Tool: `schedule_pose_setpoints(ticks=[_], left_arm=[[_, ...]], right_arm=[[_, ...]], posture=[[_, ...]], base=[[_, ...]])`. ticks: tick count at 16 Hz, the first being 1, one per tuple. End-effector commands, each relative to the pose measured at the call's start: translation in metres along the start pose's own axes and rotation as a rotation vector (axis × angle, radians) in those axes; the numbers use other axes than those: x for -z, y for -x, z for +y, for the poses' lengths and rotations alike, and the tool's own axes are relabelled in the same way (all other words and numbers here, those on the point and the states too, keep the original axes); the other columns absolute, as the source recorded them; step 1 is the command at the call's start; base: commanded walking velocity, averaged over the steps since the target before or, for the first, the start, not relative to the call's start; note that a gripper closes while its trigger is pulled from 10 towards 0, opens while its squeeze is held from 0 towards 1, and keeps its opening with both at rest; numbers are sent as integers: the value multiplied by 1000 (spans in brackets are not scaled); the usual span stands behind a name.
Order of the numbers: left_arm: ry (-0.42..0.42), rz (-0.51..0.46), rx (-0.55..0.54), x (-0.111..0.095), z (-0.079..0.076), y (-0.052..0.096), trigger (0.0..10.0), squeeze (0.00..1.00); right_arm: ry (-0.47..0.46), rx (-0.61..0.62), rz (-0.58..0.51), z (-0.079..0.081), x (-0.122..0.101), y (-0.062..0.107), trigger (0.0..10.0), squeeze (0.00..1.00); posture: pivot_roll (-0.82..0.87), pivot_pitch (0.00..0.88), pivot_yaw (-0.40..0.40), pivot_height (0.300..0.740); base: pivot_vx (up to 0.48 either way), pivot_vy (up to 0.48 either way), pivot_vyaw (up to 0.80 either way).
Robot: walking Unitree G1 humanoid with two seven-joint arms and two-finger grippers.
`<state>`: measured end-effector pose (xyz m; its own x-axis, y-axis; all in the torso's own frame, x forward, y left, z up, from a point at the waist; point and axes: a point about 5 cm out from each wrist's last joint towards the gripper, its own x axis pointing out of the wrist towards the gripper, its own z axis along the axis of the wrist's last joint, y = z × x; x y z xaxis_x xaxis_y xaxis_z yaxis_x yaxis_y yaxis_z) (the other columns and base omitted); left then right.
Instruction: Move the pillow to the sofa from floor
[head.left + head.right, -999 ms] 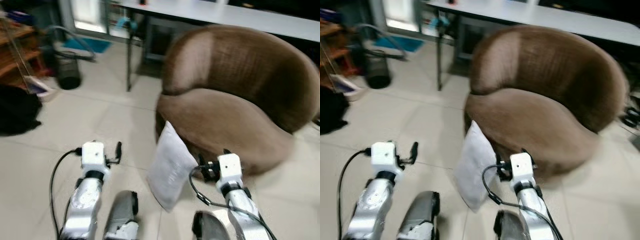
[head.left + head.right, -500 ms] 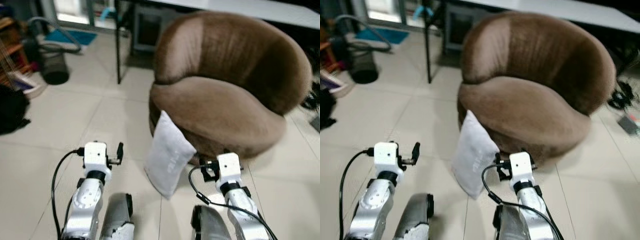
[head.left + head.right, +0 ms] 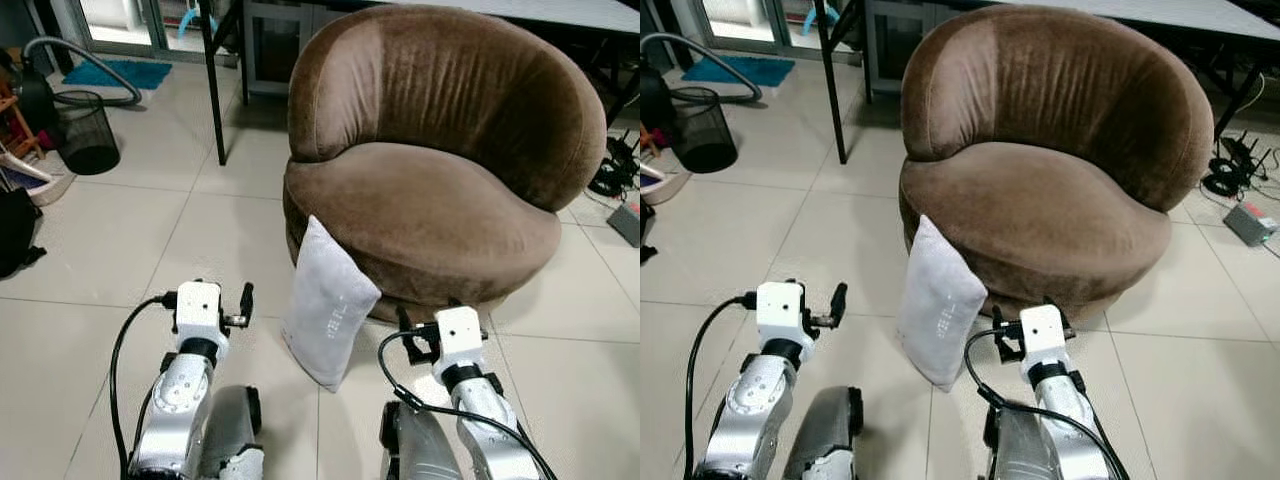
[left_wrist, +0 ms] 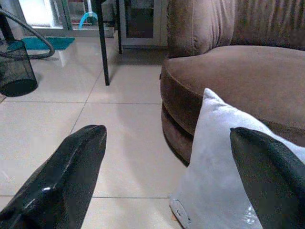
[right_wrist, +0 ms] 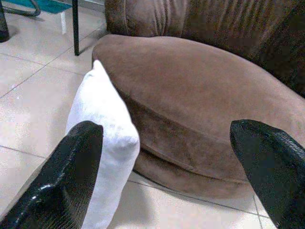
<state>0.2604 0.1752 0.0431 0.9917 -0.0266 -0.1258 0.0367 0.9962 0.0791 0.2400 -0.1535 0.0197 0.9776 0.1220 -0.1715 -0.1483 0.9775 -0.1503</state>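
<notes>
A light grey pillow (image 3: pixel 328 305) stands on edge on the tiled floor, leaning against the front of a round brown velvet sofa (image 3: pixel 430 200). My two arms are held low in front of me, the left arm (image 3: pixel 188 375) left of the pillow and the right arm (image 3: pixel 468 385) right of it. The left gripper (image 4: pixel 167 134) is open, its fingers (image 4: pixel 62 183) wide apart, with the pillow (image 4: pixel 224 181) a short way ahead. The right gripper (image 5: pixel 166 128) is open too, facing the pillow (image 5: pixel 105 138) and the sofa seat (image 5: pixel 190 95). Neither touches the pillow.
A black wire bin (image 3: pixel 85 130), a grey hose and a teal mat (image 3: pixel 110 72) lie at the far left. A black table leg (image 3: pixel 212 85) stands left of the sofa. A dark bag (image 3: pixel 15 230) is at the left edge. Cables (image 3: pixel 612 165) lie right of the sofa.
The whole picture has shifted and sharpened: the camera moved, bringing sofa and pillow more to the centre. Both arms keep the same pose and the pillow still leans on the sofa.
</notes>
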Motion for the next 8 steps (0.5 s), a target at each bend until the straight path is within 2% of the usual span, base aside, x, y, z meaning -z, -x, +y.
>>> schedule_pose_setpoints(ticks=[1,5,8], left_arm=[[-8,19,16,4,-5,0,10000,0],[-12,25,10,4,-4,0,10000,0],[-44,37,-4,7,-3,0,10000,0]], right_arm=[[-2,14,30,-3,6,3,10000,0],[-3,0,49,-1,9,3,10000,0],[9,-2,60,-2,12,3,10000,0]], posture=[[98,0,-73,530],[102,0,-75,492],[100,0,-77,492]], base=[[0,0,0],[0,0,0],[0,0,0]])
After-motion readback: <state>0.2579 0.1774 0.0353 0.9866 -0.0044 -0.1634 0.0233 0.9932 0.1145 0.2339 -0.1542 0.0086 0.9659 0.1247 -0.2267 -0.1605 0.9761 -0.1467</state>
